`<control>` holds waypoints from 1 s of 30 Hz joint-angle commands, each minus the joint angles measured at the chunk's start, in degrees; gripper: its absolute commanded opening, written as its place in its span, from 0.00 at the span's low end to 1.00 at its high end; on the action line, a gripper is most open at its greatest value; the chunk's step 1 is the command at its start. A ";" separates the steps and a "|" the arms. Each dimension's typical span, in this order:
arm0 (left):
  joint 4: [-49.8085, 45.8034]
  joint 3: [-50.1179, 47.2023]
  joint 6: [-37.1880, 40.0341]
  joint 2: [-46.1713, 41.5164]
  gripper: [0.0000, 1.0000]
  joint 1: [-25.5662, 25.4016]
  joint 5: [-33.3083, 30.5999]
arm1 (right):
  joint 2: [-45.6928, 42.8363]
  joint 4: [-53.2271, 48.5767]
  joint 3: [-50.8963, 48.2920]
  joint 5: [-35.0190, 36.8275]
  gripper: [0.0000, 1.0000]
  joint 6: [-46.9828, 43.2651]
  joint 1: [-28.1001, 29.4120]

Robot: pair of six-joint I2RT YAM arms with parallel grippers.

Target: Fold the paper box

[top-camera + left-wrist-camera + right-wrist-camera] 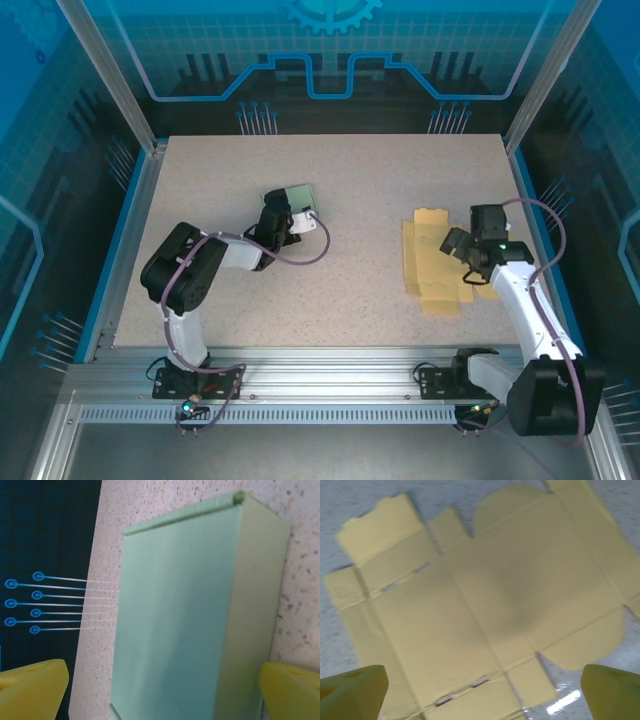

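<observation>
Speckled table [350, 290] from above: green box [300, 193] left of centre at left gripper [288, 208]; flat yellow blank [428, 270] right, under right gripper [452, 243]. Left wrist: jaws apart, flanking the green box. Right wrist: jaws apart over the yellow blank.

No legible text, labels, brands, numbers; gear emblem [331, 12] on blue backdrop panel [200, 40], unlettered.
</observation>
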 commanded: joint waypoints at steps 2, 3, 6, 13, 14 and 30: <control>10.17 -5.63 0.50 -6.68 0.99 -2.91 -4.87 | -2.66 0.67 -3.26 -3.09 1.00 -2.07 -9.20; 10.22 -6.41 -0.70 -8.78 0.99 -3.88 -5.53 | -2.74 1.32 -3.88 -4.81 1.00 -2.54 -11.87; 8.22 -7.66 -7.49 -14.37 0.99 -6.51 -7.06 | -1.43 3.48 -4.75 -7.84 1.00 -4.05 -18.20; -2.02 -8.76 -42.10 -28.72 0.99 -7.64 -7.60 | 10.51 5.66 -1.24 -7.03 1.00 -7.53 -26.80; -2.82 -9.23 -47.28 -30.61 0.99 -7.60 -7.55 | 12.63 6.19 -0.41 -6.99 1.00 -7.56 -27.62; -24.32 -6.55 -100.02 -36.29 0.99 -5.88 1.89 | 37.27 9.77 9.92 -17.33 0.94 -9.72 -21.33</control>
